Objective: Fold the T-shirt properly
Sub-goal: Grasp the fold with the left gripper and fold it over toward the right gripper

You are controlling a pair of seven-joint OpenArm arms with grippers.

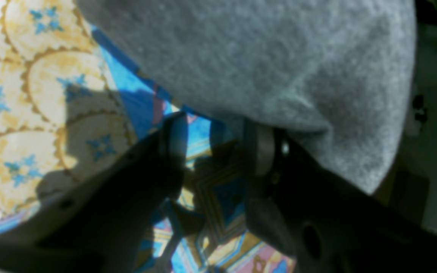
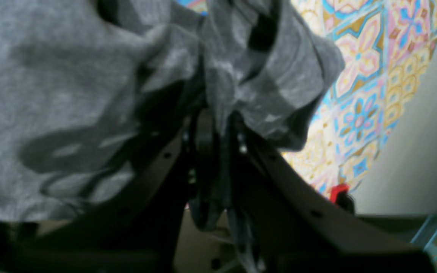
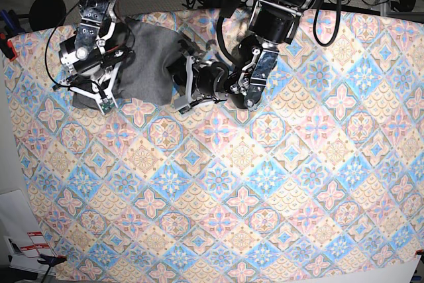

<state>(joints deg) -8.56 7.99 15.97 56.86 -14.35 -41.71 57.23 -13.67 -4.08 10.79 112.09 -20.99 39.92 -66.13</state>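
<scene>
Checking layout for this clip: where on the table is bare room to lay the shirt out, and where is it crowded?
Bare tablecloth fills the whole near and far-side stretch below both arms. Crowded: the top corner, where the T-shirt lies bunched between the right gripper and the left gripper.

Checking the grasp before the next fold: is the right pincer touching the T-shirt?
Touching. The right wrist view shows the right pincer shut on a bunched fold of the grey T-shirt, with fabric running down between its fingers.
</scene>
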